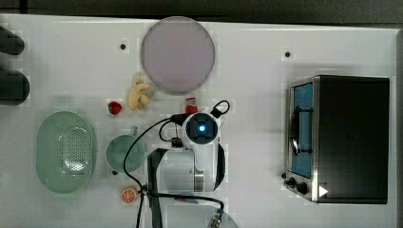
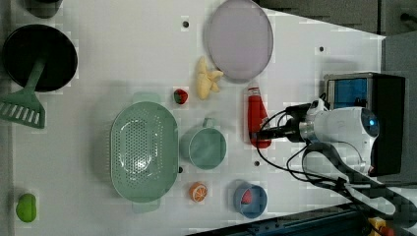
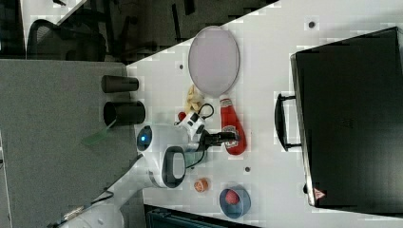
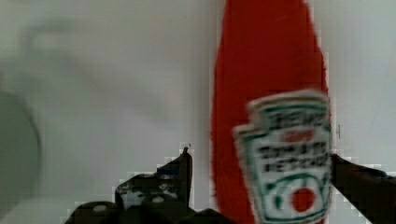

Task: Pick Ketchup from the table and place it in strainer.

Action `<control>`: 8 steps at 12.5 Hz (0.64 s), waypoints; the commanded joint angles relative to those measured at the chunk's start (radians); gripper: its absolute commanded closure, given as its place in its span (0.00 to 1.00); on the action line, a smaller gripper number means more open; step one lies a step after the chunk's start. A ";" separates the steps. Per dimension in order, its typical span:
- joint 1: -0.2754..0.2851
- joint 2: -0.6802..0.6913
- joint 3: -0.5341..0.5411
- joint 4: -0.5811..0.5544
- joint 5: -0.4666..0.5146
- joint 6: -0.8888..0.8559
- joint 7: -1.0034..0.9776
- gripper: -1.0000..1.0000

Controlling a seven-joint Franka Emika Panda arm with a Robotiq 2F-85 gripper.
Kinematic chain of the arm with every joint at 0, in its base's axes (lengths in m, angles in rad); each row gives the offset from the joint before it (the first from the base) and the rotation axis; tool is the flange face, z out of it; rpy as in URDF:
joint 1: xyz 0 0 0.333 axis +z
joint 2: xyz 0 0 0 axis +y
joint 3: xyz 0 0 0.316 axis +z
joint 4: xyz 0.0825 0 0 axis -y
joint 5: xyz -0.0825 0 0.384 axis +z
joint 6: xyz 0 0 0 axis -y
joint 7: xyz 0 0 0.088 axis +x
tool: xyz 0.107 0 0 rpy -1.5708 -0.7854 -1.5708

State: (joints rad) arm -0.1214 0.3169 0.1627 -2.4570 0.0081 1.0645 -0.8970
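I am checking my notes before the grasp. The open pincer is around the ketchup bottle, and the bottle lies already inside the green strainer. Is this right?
Not quite. The ketchup bottle is not inside the strainer; it is on the white table, on the far side of the green cup, as the left view shows. The rest holds: the open pincer sits around the bottle.

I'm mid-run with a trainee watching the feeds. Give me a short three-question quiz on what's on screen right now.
1. True or false: the Ketchup already lies in the strainer.
2. The gripper is: A) shut on a strawberry; B) open with a finger on each side of the Ketchup; C) open over the green cup.
3. In the left view, what fruit piece lies on the table just below the green cup?

Key: 1 false, it lies on the table; 2 B; 3 the orange slice.
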 commanded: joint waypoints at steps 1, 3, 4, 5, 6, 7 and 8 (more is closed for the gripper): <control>-0.003 0.012 0.009 0.012 0.001 0.063 -0.038 0.00; -0.003 0.030 0.005 0.006 0.001 0.082 -0.038 0.04; -0.003 0.031 0.005 -0.001 0.001 0.083 -0.039 0.16; -0.003 0.030 0.004 -0.002 0.001 0.083 -0.038 0.28; -0.003 0.024 0.005 -0.001 0.001 0.082 -0.038 0.36; -0.003 0.011 0.008 -0.001 0.001 0.079 -0.038 0.36; -0.003 -0.012 0.014 -0.001 0.002 0.069 -0.038 0.36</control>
State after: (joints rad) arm -0.1340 0.3486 0.1764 -2.4668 0.0117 1.1396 -0.8979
